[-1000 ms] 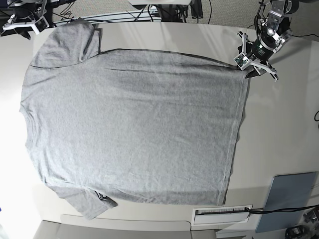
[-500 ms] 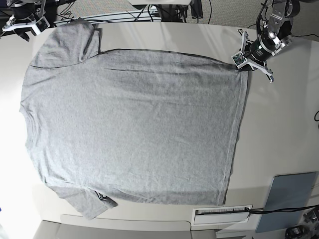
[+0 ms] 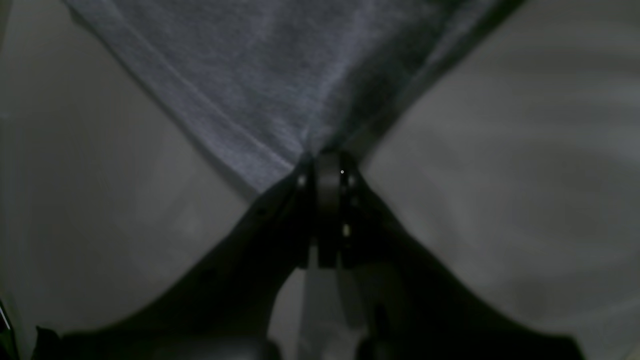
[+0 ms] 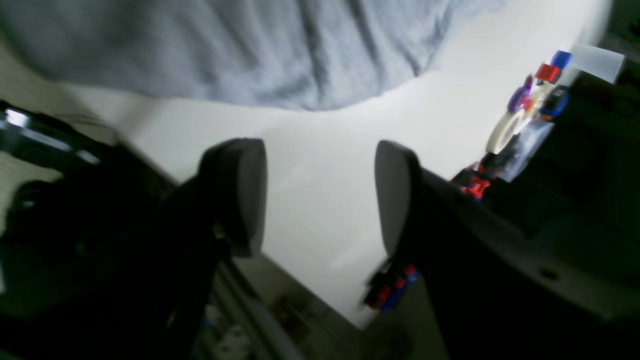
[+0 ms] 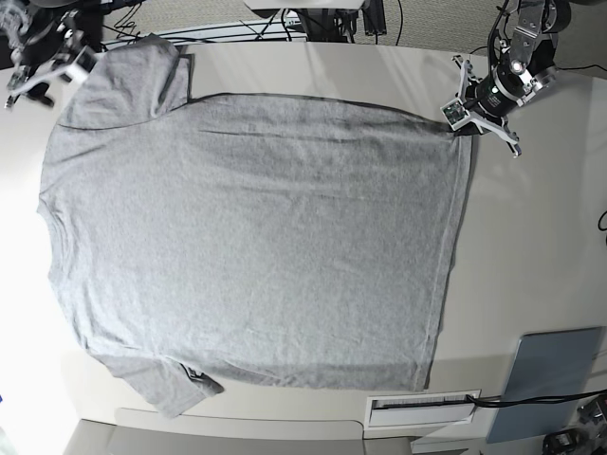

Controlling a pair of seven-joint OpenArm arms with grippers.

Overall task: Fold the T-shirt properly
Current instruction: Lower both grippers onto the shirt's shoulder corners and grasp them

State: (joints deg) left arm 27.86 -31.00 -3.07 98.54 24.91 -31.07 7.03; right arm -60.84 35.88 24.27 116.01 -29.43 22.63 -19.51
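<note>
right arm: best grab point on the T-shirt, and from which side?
The upper sleeve of the T-shirt, at its outer hem. It lies flat beside the open right gripper, so probably come in low from the table edge. The left gripper is shut on the hem corner on that same long side.

Left tool (image 3: 327, 167) is seen from behind, dark and blurry, jaws pressed together w/ no gap, clamped on a corner of the grey T-shirt (image 3: 280, 75). Fabric is pulled into creases fanning up from the pinch point. A stitched hem is visible along the shirt's left edge. Pale worktop (image 3: 525, 175) is seen on both sides.
</note>
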